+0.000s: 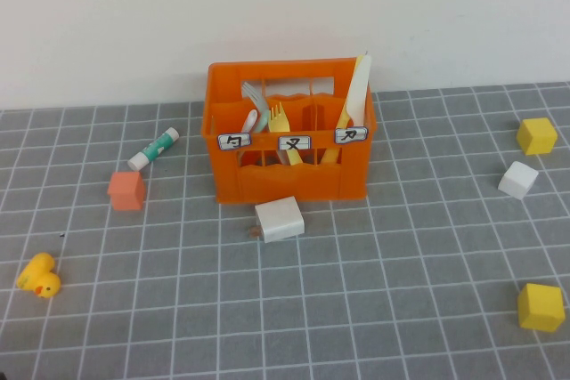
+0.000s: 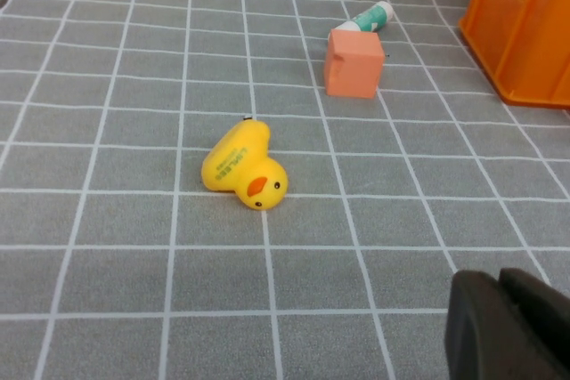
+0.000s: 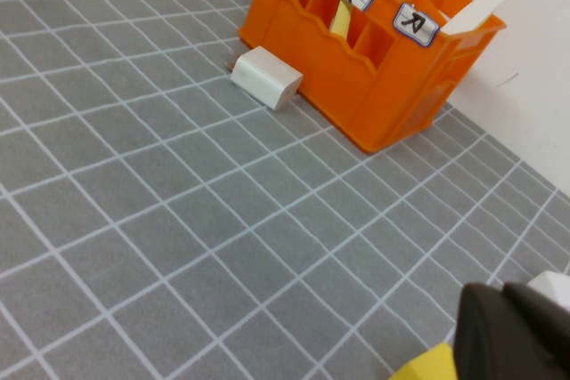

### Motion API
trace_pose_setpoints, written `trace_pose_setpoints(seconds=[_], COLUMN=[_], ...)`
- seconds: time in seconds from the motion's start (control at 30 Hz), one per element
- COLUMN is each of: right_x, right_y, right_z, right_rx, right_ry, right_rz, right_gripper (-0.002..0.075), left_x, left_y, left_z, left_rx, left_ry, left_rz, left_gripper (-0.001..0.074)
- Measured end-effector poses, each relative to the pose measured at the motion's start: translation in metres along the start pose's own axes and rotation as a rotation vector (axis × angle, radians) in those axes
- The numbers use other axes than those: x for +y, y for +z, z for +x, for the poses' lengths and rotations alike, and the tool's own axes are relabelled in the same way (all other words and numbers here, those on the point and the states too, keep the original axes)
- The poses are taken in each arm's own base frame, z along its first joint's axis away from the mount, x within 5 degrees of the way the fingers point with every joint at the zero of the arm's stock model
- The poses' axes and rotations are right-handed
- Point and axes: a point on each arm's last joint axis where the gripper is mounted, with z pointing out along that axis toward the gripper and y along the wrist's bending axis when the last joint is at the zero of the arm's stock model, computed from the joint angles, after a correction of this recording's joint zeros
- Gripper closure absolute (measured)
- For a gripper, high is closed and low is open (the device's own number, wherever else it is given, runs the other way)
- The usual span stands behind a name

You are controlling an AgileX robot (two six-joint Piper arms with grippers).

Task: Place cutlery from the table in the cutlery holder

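The orange cutlery holder (image 1: 285,182) stands at the middle back of the table, with three white labels on its front. The pale yellow fork (image 1: 280,120) stands in its middle compartment. The white knife (image 1: 359,88) stands in its right compartment and leans right, against a long yellow knife. A grey-white fork (image 1: 254,111) leans in the left compartment. The holder also shows in the right wrist view (image 3: 374,73) and in the left wrist view (image 2: 525,24). Neither arm shows in the high view. My left gripper (image 2: 499,278) is shut and empty, held above the table, short of the duck. My right gripper (image 3: 504,295) is shut and empty, high above the table.
A white block (image 1: 279,219) lies just in front of the holder. A salmon cube (image 1: 126,190) and a glue stick (image 1: 153,149) sit to its left, a yellow duck (image 1: 39,276) at the front left. Two yellow cubes (image 1: 537,135) (image 1: 541,307) and a white cube (image 1: 517,180) are on the right.
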Motion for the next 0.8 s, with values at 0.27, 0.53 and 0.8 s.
trace_pose_setpoints(seconds=[0.27,0.53,0.8], right_x=[0.0,0.0,-0.005], right_y=[0.0,0.0,-0.0042], right_z=[0.0,0.0,0.0022], right_rx=[0.0,0.0,0.019], right_ry=[0.0,0.0,-0.032], right_rz=[0.0,0.0,0.107], right_gripper=[0.0727,0.0727,0.0727], left_x=[0.0,0.0,0.0], left_y=[0.0,0.0,0.0], left_z=[0.0,0.0,0.0], left_rx=[0.0,0.0,0.0], left_ry=[0.004,0.004,0.004], left_rz=[0.0,0.0,0.0], left_gripper=[0.0735,0.0735,0.0735])
